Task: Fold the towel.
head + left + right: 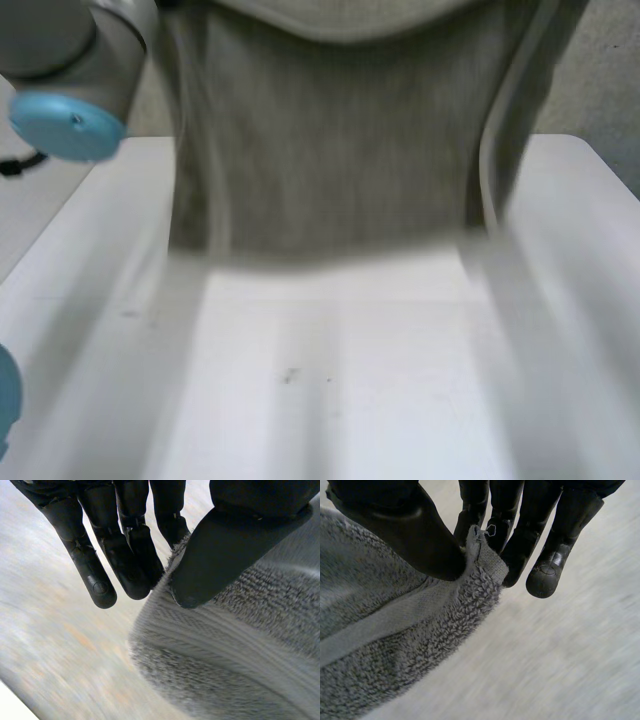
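**A:** One towel (330, 150), grey terry, hangs spread across the far half of the head view above the white table (350, 400). Its lower edge runs roughly level. I cannot tell whether that edge touches the tabletop.

**B:** What holds it up?

**A:** Both hands. The left hand (220, 555) has it pinched, with the thumb pressed onto the cloth from one side and the fingers (135, 575) lying straight behind it. One of those fingers stands apart from the cloth.

**B:** Where on the cloth?

**A:** At an edge beside the flat woven hem band. I cannot tell whether it is the very corner. The rest of the cloth curves away below the thumb.

**B:** And the other side?

**A:** The right hand (415, 535) grips a corner. The hemmed tip stands up between the thumb and the straight fingers (520, 545), and the outermost finger is off the cloth.

**B:** Anything around it?

**A:** The left arm (60, 45), grey with a light-blue cap (65, 125), is just beside the towel's left side. A few small dark specks (290, 376) mark the table nearer the camera. A speckled wall (610, 90) lies beyond the table's far right corner.
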{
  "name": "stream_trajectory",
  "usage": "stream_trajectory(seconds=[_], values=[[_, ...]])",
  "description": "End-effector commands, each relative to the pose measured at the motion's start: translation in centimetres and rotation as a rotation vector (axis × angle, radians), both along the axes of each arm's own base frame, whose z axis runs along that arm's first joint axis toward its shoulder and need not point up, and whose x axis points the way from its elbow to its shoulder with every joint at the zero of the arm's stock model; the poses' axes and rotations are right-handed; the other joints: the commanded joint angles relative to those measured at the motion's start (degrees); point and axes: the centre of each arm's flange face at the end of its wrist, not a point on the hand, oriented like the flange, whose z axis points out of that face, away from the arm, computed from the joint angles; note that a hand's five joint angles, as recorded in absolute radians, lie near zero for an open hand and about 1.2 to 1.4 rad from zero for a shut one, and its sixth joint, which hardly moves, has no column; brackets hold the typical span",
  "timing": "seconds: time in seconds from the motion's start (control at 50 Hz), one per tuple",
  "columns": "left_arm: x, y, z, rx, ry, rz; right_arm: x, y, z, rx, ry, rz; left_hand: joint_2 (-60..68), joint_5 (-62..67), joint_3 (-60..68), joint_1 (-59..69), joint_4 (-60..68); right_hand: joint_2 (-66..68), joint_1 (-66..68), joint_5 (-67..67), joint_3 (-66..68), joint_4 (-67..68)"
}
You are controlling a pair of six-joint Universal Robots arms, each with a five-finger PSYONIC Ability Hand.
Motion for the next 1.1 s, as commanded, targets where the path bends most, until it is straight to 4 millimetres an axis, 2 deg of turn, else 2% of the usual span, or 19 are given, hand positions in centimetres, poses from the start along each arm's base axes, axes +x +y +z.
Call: stream_trajectory(seconds=[0.02,0.1,0.14,0.16,0.2,0.22,0.24,0.26,0.3,0.32,0.36,0.38,0.46,0.52,0.7,0.74,0.8,0.84,1.1], values=[[2.1,1.2,3.2,0.0,0.204,-0.068,-0.4,2.7,3.4,-0.031,-0.098,0.1,10.27,10.95,10.3,11.43,10.26,4.09,3.16,2.75,3.74,2.71],[2.3,0.9,0.4,0.141,0.167,-0.059,0.1,2.7,0.2,0.145,-0.035,0.137,10.27,10.95,10.3,11.43,10.26,4.09,3.16,2.75,3.74,2.71],[2.2,0.6,-3.9,0.311,0.108,-0.045,0.5,2.8,-3.8,0.334,0.052,0.168,10.27,10.95,10.3,11.43,10.26,4.09,3.16,2.75,3.74,2.71],[2.2,0.6,-3.9,0.312,0.108,-0.045,0.5,2.8,-3.9,0.335,0.052,0.169,10.27,10.95,10.3,11.43,10.26,4.09,3.16,2.75,3.74,2.71],[2.4,0.8,-8.9,0.469,0.042,-0.025,0.8,3.0,-8.7,0.516,0.168,0.201,10.27,10.95,10.3,11.43,10.26,4.09,3.16,2.75,3.74,2.71],[2.4,0.8,-8.9,0.47,0.042,-0.025,0.8,3.0,-8.7,0.516,0.168,0.201,10.27,10.95,10.3,11.43,10.26,4.09,3.16,2.75,3.74,2.71],[2.8,0.7,-11.1,0.53,0.019,-0.018,0.9,3.2,-11.3,0.592,0.225,0.216,10.27,10.95,10.3,11.43,10.26,4.09,3.16,2.75,3.74,2.71],[2.8,0.7,-11.1,0.53,0.019,-0.018,0.9,3.2,-11.3,0.593,0.226,0.217,10.27,10.95,10.3,11.43,10.26,4.09,3.16,2.75,3.74,2.71],[3.3,0.6,-15.5,0.607,-0.016,-0.016,0.7,3.3,-15.9,0.69,0.321,0.221,10.27,10.95,10.3,11.43,10.26,4.09,3.16,2.75,3.74,2.71],[3.3,0.6,-15.5,0.608,-0.016,-0.016,0.7,3.3,-15.9,0.691,0.322,0.221,10.27,10.95,10.3,11.43,10.26,4.09,3.16,2.75,3.74,2.71],[3.5,1.1,-19.4,0.661,-0.041,-0.023,0.3,3.1,-20.4,0.75,0.379,0.218,10.27,10.95,10.3,11.43,10.26,4.09,3.16,2.75,3.74,2.71],[3.5,1.1,-19.4,0.662,-0.041,-0.023,0.3,3.1,-20.4,0.75,0.379,0.218,10.27,10.95,10.3,11.43,10.26,4.09,3.16,2.75,3.74,2.71],[3.8,2.0,-24.3,0.717,-0.086,-0.016,0.1,2.9,-26.5,0.797,0.414,0.209,10.27,10.95,10.3,11.43,10.26,4.09,3.16,2.75,3.74,2.71],[4.0,2.7,-26.2,0.735,-0.136,-0.01,-0.2,3.3,-29.1,0.821,0.42,0.201,10.27,10.95,10.3,11.43,10.26,4.09,3.16,2.75,3.74,2.71],[4.5,4.2,-26.2,0.742,-0.179,-0.011,-1.7,3.9,-30.6,0.861,0.399,0.153,10.27,10.95,10.3,11.43,10.26,4.09,3.16,2.75,3.74,2.71],[4.6,4.6,-25.0,0.72,-0.17,-0.014,-2.3,4.1,-29.6,0.84,0.373,0.133,10.27,10.95,10.3,11.43,10.26,-23.07,-24.0,-24.41,-23.42,-24.45],[4.6,4.9,-24.4,0.708,-0.166,-0.016,-2.6,4.3,-29.4,0.836,0.351,0.122,10.27,10.95,10.3,11.43,10.26,-38.57,-39.5,-39.92,-38.92,-39.96],[4.6,5.3,-22.9,0.674,-0.154,-0.02,-3.1,4.4,-29.0,0.839,0.288,0.1,10.27,10.95,10.3,11.43,10.26,-63.18,-64.11,-64.52,-63.53,-64.56],[2.9,7.2,-18.4,0.586,-0.133,-0.082,-3.4,6.8,-28.4,0.934,0.02,0.092,10.27,10.95,10.3,11.43,10.26,-65.91,-66.84,-67.25,-66.26,-67.29]])
